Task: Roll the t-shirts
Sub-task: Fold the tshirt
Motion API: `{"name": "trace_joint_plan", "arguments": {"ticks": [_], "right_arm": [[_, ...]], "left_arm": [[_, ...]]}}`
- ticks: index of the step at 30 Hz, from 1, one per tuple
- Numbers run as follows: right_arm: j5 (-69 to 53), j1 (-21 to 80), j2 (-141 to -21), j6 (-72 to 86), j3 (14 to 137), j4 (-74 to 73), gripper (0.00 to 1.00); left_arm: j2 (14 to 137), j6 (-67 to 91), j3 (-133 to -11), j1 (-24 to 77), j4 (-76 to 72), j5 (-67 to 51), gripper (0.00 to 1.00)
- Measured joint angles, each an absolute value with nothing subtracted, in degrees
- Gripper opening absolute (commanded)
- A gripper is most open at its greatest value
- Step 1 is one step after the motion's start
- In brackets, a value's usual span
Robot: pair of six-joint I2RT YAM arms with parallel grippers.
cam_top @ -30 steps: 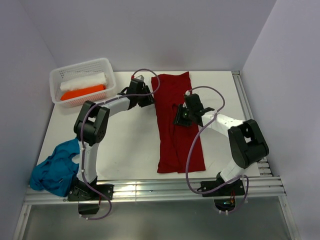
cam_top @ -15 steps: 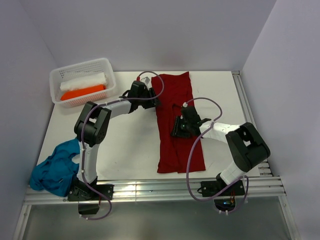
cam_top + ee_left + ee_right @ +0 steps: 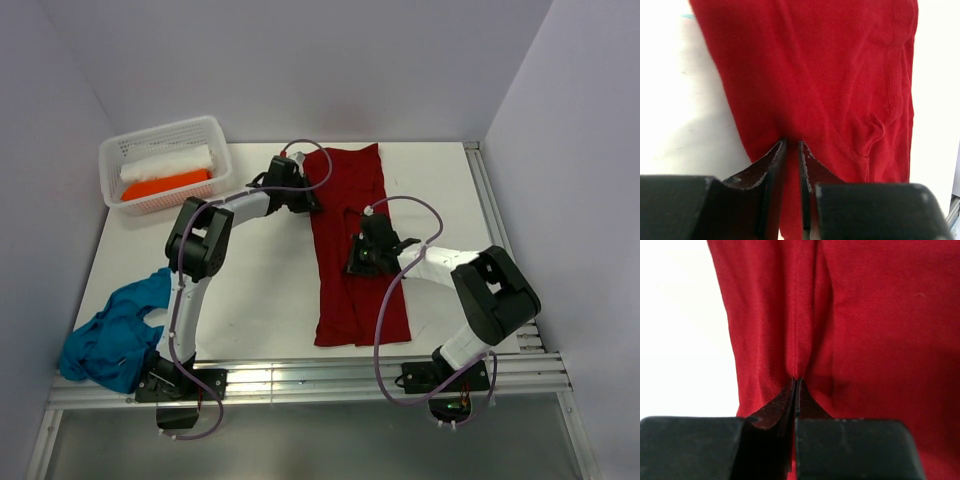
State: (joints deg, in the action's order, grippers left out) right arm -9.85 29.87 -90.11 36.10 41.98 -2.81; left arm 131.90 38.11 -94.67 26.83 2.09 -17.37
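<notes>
A dark red t-shirt (image 3: pixel 350 235) lies flat and folded lengthwise down the middle of the table. My left gripper (image 3: pixel 309 201) is at its far left edge. In the left wrist view the left gripper (image 3: pixel 791 145) has its jaws drawn narrow, with red cloth (image 3: pixel 810 75) pinched between them. My right gripper (image 3: pixel 353 263) rests on the shirt's middle fold. In the right wrist view the right gripper (image 3: pixel 797 379) is shut on a puckered ridge of the red cloth (image 3: pixel 860 325). A teal-blue t-shirt (image 3: pixel 113 337) lies in a heap at the near left.
A white perforated basket (image 3: pixel 160 133) stands at the far left corner, holding a white roll (image 3: pixel 168 162) and an orange roll (image 3: pixel 165 186). Bare white table (image 3: pixel 260 280) lies between the arms. A metal rail (image 3: pixel 490 200) runs along the right edge.
Both grippers have closed on the red t-shirt. The left gripper reached right onto the shirt's far left edge. The right gripper shifted slightly nearer on the fold.
</notes>
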Motion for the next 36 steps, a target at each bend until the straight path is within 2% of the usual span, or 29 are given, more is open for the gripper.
{"name": "trace_joint_plan", "arguments": {"ticks": [15, 18, 19, 23, 27, 30, 36], "right_arm": [[-1.13, 29.87, -85.95, 35.27, 44.95, -12.25, 0.00], [-0.38, 29.87, -88.42, 35.33, 44.95, -12.32, 0.07], [-0.25, 29.87, -89.25, 35.42, 44.93, -12.34, 0.19], [-0.43, 29.87, -89.01, 35.86, 44.16, -12.03, 0.34], [-0.58, 29.87, -84.40, 36.18, 40.77, -11.75, 0.37], [-1.74, 29.89, -76.60, 36.56, 36.71, -12.60, 0.43], [-3.86, 31.92, -62.61, 37.39, 31.48, -14.66, 0.45]], "left_arm": [[132.18, 32.99, -97.82, 24.62, 5.93, -14.33, 0.22], [132.77, 32.05, -99.26, 24.62, 7.44, -13.98, 0.22], [133.08, 31.86, -99.94, 24.62, 7.86, -13.82, 0.22], [133.69, 30.79, -100.99, 24.67, 8.58, -13.65, 0.23], [133.91, 30.55, -101.54, 24.67, 8.88, -13.63, 0.23], [134.45, 30.15, -102.43, 24.67, 9.32, -13.54, 0.23], [136.16, 29.47, -104.99, 24.67, 9.76, -13.08, 0.23]]}}
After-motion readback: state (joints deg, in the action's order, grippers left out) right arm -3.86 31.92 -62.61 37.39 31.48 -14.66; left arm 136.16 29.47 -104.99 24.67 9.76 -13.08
